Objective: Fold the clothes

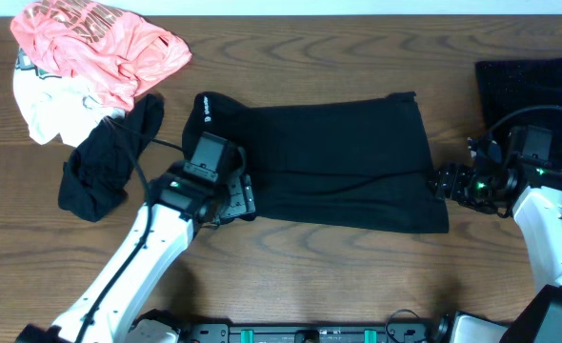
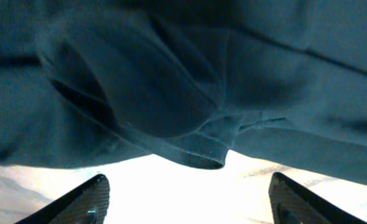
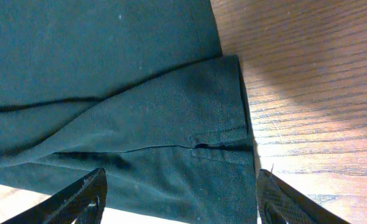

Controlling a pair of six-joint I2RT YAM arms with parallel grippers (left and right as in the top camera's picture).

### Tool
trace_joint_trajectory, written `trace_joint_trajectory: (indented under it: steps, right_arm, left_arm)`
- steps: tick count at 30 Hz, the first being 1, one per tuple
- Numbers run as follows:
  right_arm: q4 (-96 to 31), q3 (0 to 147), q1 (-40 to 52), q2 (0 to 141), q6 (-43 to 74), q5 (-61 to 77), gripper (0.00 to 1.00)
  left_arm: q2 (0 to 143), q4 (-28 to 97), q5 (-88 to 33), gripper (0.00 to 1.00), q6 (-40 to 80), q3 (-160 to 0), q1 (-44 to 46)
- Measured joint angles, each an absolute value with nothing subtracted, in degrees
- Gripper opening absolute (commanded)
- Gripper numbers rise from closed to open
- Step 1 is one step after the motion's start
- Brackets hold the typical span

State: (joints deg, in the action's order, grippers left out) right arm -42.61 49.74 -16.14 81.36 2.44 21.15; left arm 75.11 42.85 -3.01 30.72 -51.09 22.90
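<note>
A black soft garment (image 1: pixel 329 162) lies spread flat as a broad rectangle in the middle of the brown wooden table (image 1: pixel 357 276), with a small white elongated logo (image 1: pixel 208 110) at its upper left corner. The left gripper (image 1: pixel 238 200) sits at the garment's lower left edge. Its fingers (image 2: pixel 78 202) stand wide apart with only bright tabletop between them, and a rumpled hem lies just ahead. The right gripper (image 1: pixel 440 181) is at the right edge, its fingers (image 3: pixel 283 202) also spread wide over the hem corner, gripping nothing. In the upper left of the frame, a crumpled coral-pink printed tee (image 1: pixel 100 43) lies on a white garment (image 1: pixel 43 110), with a bunched second black garment (image 1: pixel 105 162) just below them.
</note>
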Motion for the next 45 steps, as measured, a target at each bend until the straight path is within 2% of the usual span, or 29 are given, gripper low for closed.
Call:
trace_joint_trajectory:
  steps: [3, 17, 22, 28, 35, 45]
  right_arm:
    - [-42.7, 49.7, -16.1, 81.4, 2.4, 21.1, 0.75]
    - [-43.1, 49.7, -16.1, 81.4, 2.3, 21.1, 0.75]
    - [-43.1, 49.7, -16.1, 81.4, 2.3, 21.1, 0.76]
    - [-43.1, 49.7, -16.1, 81.4, 2.3, 21.0, 0.76]
    - [-43.2, 49.7, -16.1, 81.4, 2.3, 21.0, 0.77]
    - [-43.2, 49.7, -16.1, 81.4, 2.3, 21.0, 0.79]
  left_arm:
    - [76.9, 41.7, -3.0, 0.72, 33.9, -50.5, 24.0]
    - [89.4, 37.0, -3.0, 0.62, 41.6, -50.4, 25.7]
    - [91.5, 35.3, -3.0, 0.54, 42.5, -50.4, 25.7]
    - [91.6, 32.5, -3.0, 0.4, 43.2, -50.3, 25.7]
    - [91.6, 30.6, -3.0, 0.12, 43.3, -50.3, 25.7]
    - [88.5, 34.5, -3.0, 0.09, 39.7, -52.4, 25.7]
